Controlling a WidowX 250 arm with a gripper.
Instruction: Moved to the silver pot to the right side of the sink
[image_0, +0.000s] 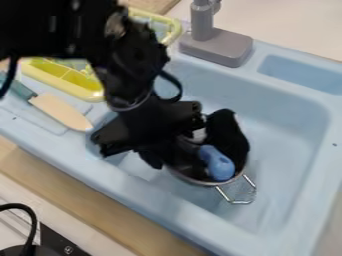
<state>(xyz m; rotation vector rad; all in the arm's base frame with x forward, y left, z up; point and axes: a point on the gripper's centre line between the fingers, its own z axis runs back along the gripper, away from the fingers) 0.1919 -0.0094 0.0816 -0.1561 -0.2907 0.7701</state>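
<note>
The silver pot sits inside the light blue sink, left of the basin's middle, with its wire handle pointing toward the lower right. A blue object lies in the pot, beside something black. Coming down from the upper left, the black gripper is at the pot's upper-left side and hides much of the pot's rim and interior. Whether it holds the pot cannot be made out.
The sink's basin extends to the right of the pot. A grey faucet stands on the back edge. A yellow-green rack and a knife-shaped toy with a beige blade lie at the left.
</note>
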